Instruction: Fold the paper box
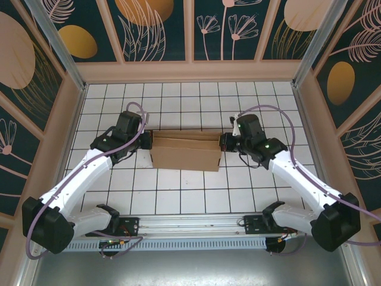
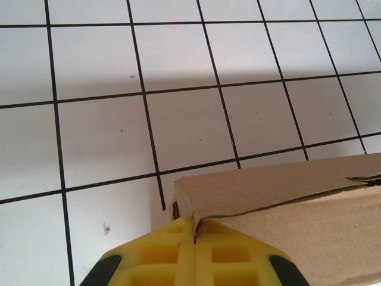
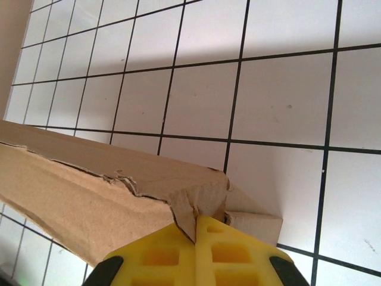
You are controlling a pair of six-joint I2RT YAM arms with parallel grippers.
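Paper box (image 1: 186, 152) sits at centre of table (image 1: 178, 196), between arms. Left gripper (image 2: 194, 229) pinched tight on left end corner. Right gripper (image 3: 195, 226) clamped on ragged right corner. Best approach: move both ends evenly, fold along creases, go gently on right, since tear may spread.

Paper box (image 1: 186, 152): brown corrugated cardboard, matt and fibrous. Cut edges are ragged, and the fluted core shows at one corner.

Desk (image 1: 178, 190): white, smooth, faint sheen, thin black grid lines, a few small dark specks.

Left pincer (image 2: 194, 231) and right pincer (image 3: 195, 229): yellow moulded plastic, matt, with recessed pockets.

Arm shells (image 1: 83, 173): white plastic, slightly glossy, with black joints.

Near rail (image 1: 196, 221): dull silver metal.
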